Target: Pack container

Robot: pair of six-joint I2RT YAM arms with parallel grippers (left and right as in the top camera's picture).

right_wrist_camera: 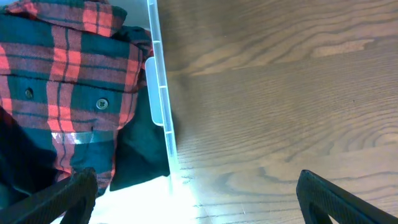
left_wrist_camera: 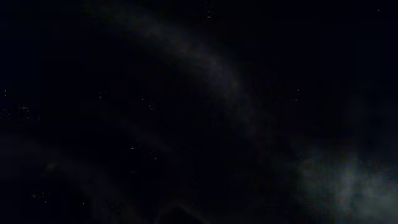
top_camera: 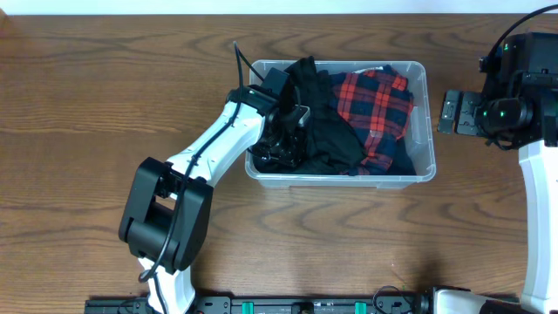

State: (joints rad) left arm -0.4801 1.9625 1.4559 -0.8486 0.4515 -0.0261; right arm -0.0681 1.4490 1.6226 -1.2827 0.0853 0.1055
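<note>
The clear container (top_camera: 425, 131) stands at the table's back centre. It holds a black garment (top_camera: 327, 131) on its left and a red plaid shirt (top_camera: 377, 105) on its right. My left gripper (top_camera: 283, 139) is pressed down into the black garment at the bin's left end. Its fingers are buried, and the left wrist view shows only dark fabric (left_wrist_camera: 199, 93). My right gripper (top_camera: 453, 113) is open and empty just right of the bin. Its view shows the bin's rim (right_wrist_camera: 158, 93), the plaid shirt (right_wrist_camera: 62, 62) and its spread fingertips (right_wrist_camera: 199, 205).
Brown wooden table (top_camera: 105, 96) surrounds the bin. The right arm's base (top_camera: 540, 218) stands at the front edge, right of centre. A black rail (top_camera: 305, 305) runs along the front edge.
</note>
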